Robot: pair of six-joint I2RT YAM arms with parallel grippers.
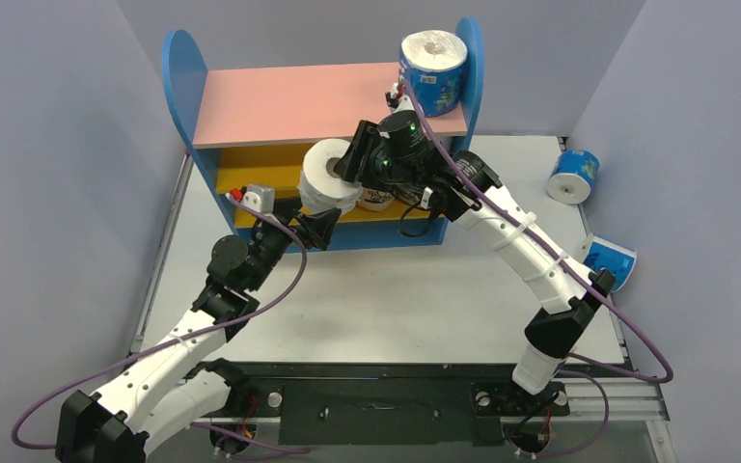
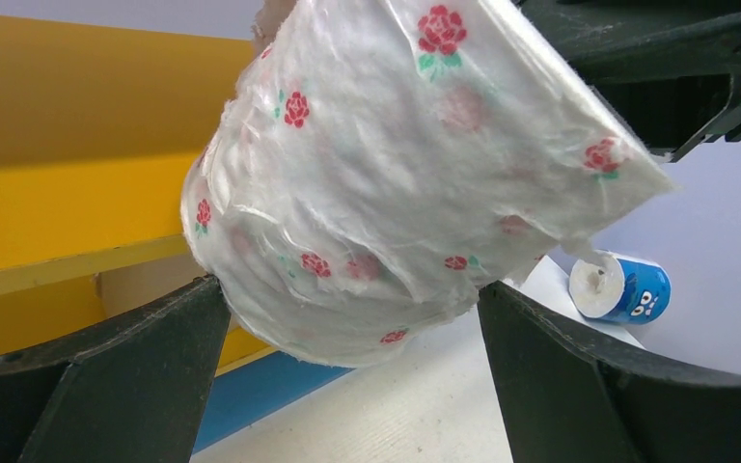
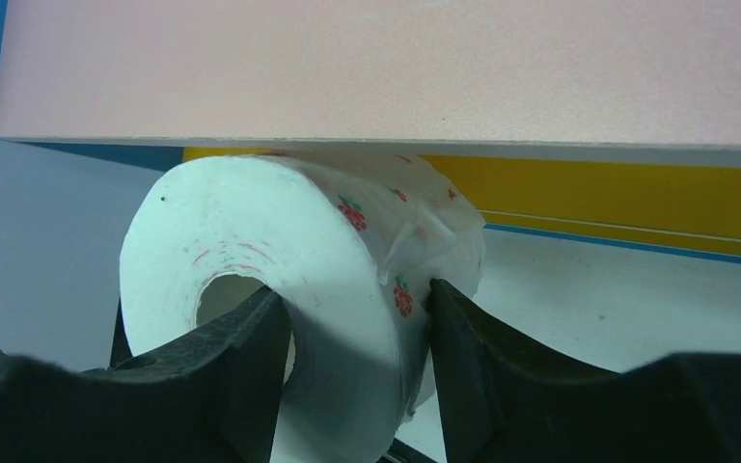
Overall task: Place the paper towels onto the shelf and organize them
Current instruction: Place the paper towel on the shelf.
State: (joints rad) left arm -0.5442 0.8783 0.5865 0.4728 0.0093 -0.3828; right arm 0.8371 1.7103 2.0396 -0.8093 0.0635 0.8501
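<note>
Pinching the wall of the flowered roll point(image 3: 251, 231), the right tool point(image 3: 357, 318) has one finger down the hollow core and the other on the outer wrapper. This hold probably spares the soft cylinder from crushing and leaves its round side free. The roll hangs tilted just in front of the shelf point(image 1: 289, 101), below the pink top board and about level with the upper yellow board.

The left tool point(image 2: 347, 299) sits beneath the roll, in front of the shelf's left half. Its fingers are spread wide to either side of the roll, and none clearly touches it. I judge it is there to steady or receive the roll before it goes onto a board.

A blue roll point(image 1: 433, 69) stands upright on the shelf's top board against the right side panel, which suggests sorting by pattern. A second blue roll point(image 1: 573, 176) and a third blue roll point(image 1: 611, 260) lie on the table point(image 1: 396, 289) to the right of the shelf, not yet shelved.
</note>
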